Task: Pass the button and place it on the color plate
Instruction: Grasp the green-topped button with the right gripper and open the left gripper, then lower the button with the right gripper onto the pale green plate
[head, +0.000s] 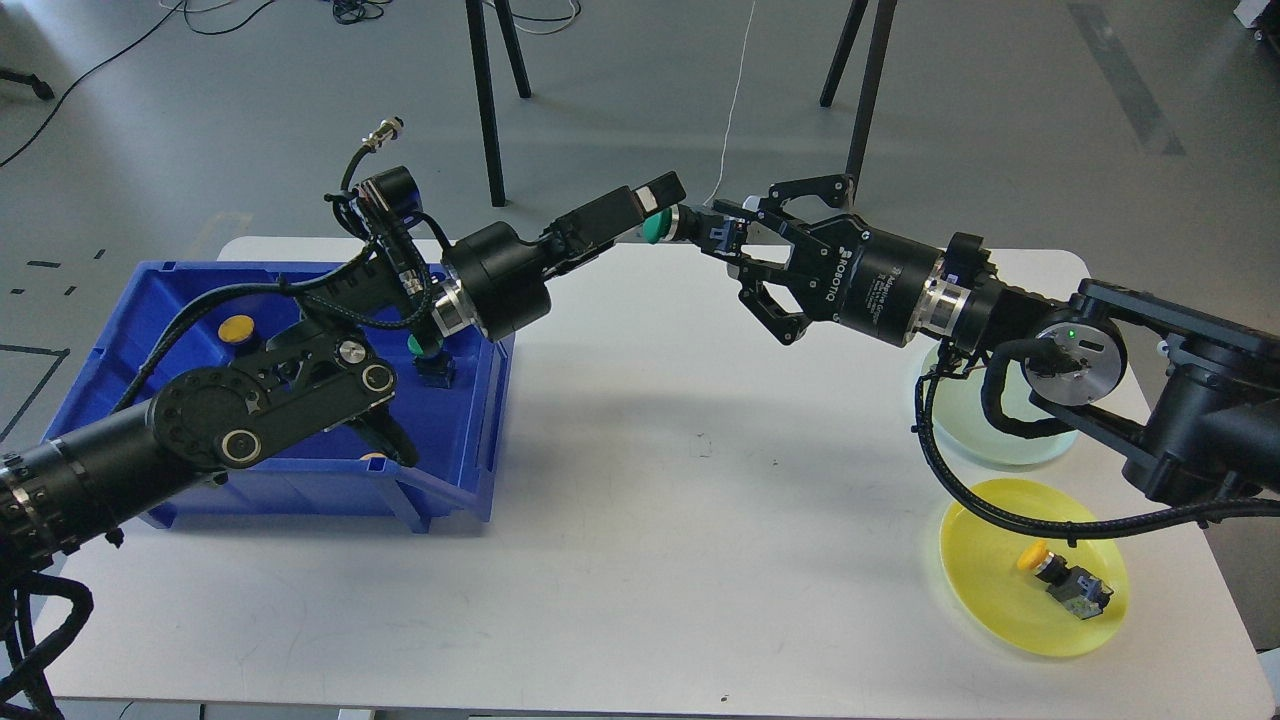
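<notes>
Robotics lab/test bay: white table (650, 480) on bare grey concrete floor (1000, 110). Behind table, black tripod legs (487, 100); loose cables (90, 70) behind-left; black tape marks (45, 264) on floor left of table.

Matt white table (650, 480); glossy blue plastic bin (470, 440); translucent glossy yellow plate (980, 590); braided cable sleeve (1000, 510) noted.

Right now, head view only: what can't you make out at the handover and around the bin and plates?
- Green button: mostly in view between left gripper and right gripper; which one actually clamps it is unclear.
- Blue bin: left arm covers much of the inside; only a yellow button and another green button show.
- Pale green plate: right arm and cable hide most of it.
- Button on yellow plate: too small for detail.
</notes>
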`<move>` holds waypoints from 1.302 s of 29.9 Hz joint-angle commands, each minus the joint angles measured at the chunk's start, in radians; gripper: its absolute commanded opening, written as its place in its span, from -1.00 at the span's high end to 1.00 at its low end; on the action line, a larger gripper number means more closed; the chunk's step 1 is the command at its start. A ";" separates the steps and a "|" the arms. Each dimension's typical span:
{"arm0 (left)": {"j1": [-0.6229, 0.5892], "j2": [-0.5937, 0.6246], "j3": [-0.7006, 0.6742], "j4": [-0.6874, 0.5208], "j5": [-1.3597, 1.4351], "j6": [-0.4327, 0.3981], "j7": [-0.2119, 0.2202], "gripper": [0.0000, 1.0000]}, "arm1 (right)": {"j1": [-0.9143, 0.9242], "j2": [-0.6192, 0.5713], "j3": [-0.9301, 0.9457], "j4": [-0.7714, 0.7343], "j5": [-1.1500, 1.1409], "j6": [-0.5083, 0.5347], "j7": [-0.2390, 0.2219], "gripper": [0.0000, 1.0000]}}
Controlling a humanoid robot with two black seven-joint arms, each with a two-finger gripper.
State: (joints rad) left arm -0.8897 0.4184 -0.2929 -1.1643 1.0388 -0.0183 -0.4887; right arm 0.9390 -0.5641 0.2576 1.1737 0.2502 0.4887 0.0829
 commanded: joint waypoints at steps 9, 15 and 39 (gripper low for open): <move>0.000 -0.001 0.001 0.000 -0.003 0.000 0.000 -0.80 | -0.538 -0.194 0.448 0.026 0.005 -0.434 0.057 0.91; 0.000 -0.001 0.001 0.000 -0.003 0.000 0.000 -0.80 | -0.554 -0.181 0.399 0.027 -0.046 -0.766 0.054 0.91; -0.003 0.003 -0.005 0.012 -0.213 -0.011 0.000 -0.80 | -0.471 -0.112 0.486 0.041 -0.121 -0.794 -0.014 -0.98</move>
State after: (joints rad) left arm -0.8906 0.4179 -0.2925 -1.1604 0.9401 -0.0210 -0.4887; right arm 0.4662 -0.6365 0.6650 1.1282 0.1304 -0.3424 0.0638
